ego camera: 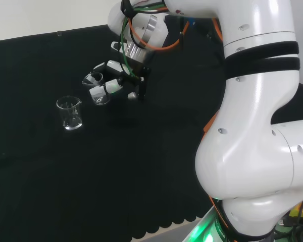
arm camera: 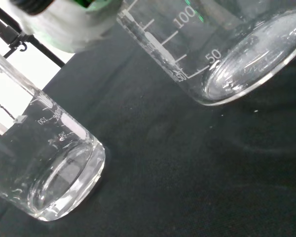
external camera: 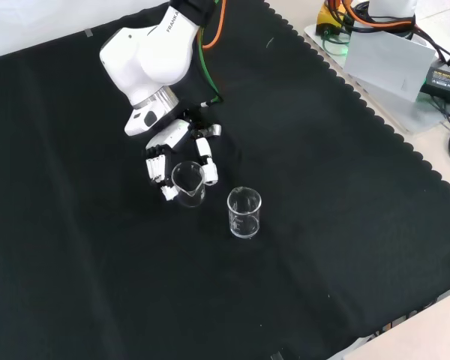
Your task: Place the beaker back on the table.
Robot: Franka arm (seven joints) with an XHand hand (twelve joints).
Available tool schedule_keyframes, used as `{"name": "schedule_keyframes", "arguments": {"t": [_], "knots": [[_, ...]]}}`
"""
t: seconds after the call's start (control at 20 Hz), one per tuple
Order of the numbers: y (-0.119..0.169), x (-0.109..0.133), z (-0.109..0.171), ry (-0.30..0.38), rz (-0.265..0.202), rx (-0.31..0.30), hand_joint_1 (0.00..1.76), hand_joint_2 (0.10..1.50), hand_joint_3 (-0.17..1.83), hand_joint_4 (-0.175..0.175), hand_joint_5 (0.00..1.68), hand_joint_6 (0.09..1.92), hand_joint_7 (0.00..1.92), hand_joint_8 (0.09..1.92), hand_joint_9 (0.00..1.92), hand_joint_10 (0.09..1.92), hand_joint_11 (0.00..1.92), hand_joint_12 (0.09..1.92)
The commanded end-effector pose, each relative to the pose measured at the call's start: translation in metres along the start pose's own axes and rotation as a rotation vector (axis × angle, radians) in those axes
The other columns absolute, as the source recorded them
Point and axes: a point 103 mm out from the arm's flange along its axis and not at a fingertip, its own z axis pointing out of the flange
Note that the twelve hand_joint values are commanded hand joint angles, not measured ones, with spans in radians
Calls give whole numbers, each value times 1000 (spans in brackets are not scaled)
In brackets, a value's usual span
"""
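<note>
Front view: hand [external camera: 172, 154] curled round a clear beaker [external camera: 188, 184], held just above the black cloth [external camera: 322, 225], base clear of it in wrist view. Second beaker [external camera: 244, 213] upright on the cloth just beside, to the right. Pale bench edge [external camera: 435, 330] past the scalloped hem; cables and gear [external camera: 405, 52] at top right.

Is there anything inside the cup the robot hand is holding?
The cup in the robot hand looks empty: clear glass, black cloth showing through. The fingers cover part of its wall.
</note>
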Motion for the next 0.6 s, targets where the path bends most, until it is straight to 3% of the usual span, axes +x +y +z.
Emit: {"name": "schedule_keyframes", "arguments": {"t": [0.05,0.6], "knots": [[-3,-3,4,-2,-1,8,1296,1089,-175,-175,1190,679,1248,646,1384,760,967,959],[-8,-6,5,-38,11,19,1296,1092,-175,-175,1183,689,1242,655,1371,758,965,963]]}}
